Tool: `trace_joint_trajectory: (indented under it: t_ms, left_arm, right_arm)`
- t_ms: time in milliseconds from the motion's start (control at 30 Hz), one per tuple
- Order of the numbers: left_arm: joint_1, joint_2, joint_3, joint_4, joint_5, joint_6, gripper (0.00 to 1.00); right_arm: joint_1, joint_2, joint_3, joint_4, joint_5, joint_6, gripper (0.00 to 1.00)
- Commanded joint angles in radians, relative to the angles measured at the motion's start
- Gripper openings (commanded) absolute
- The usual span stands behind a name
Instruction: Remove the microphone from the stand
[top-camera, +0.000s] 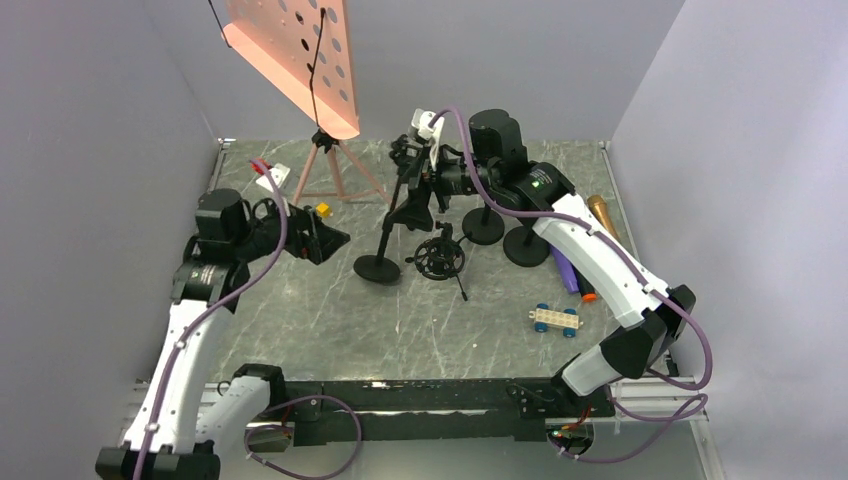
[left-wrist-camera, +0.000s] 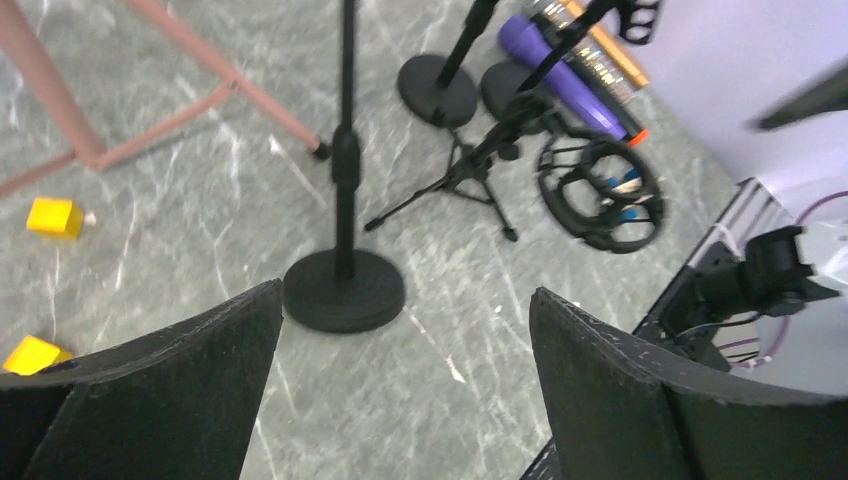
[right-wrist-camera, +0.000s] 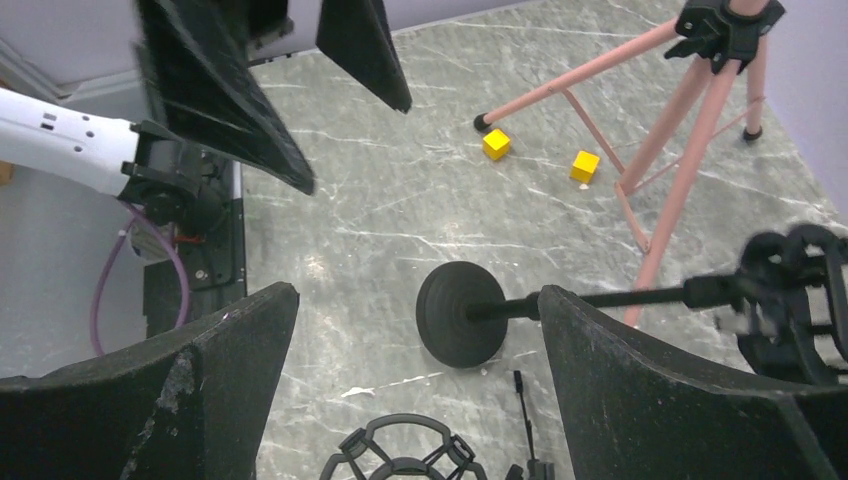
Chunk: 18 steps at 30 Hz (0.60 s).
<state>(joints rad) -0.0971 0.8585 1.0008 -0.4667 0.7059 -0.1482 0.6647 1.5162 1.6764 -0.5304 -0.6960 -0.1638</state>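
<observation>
A purple microphone (top-camera: 565, 272) lies on the table (top-camera: 330, 320) beside the right arm, off the stand (top-camera: 377, 268). The left claw (top-camera: 322, 240) hangs open and empty left of the stand's base. A gold microphone (top-camera: 603, 213) lies farther back. The right claw (right-wrist-camera: 418, 292) gapes open near the stand's top.
</observation>
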Motion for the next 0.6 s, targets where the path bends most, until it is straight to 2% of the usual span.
trace_joint_trajectory:
  t_ms: [0, 267, 567]
  left_arm:
    - [-0.008, 0.088, -0.079, 0.121, -0.077, 0.053, 0.96]
    - [-0.136, 0.347, -0.061, 0.323, -0.141, 0.127, 0.85]
    - [-0.253, 0.578, 0.151, 0.278, -0.309, 0.209, 0.79]
  right_arm:
    - [0.004, -0.054, -0.003, 0.025, 0.070, -0.009, 0.95]
    - [-0.024, -0.097, -0.025, 0.005, 0.142, -0.014, 0.96]
    - [-0.063, -0.167, -0.048, -0.026, 0.196, -0.046, 0.96]
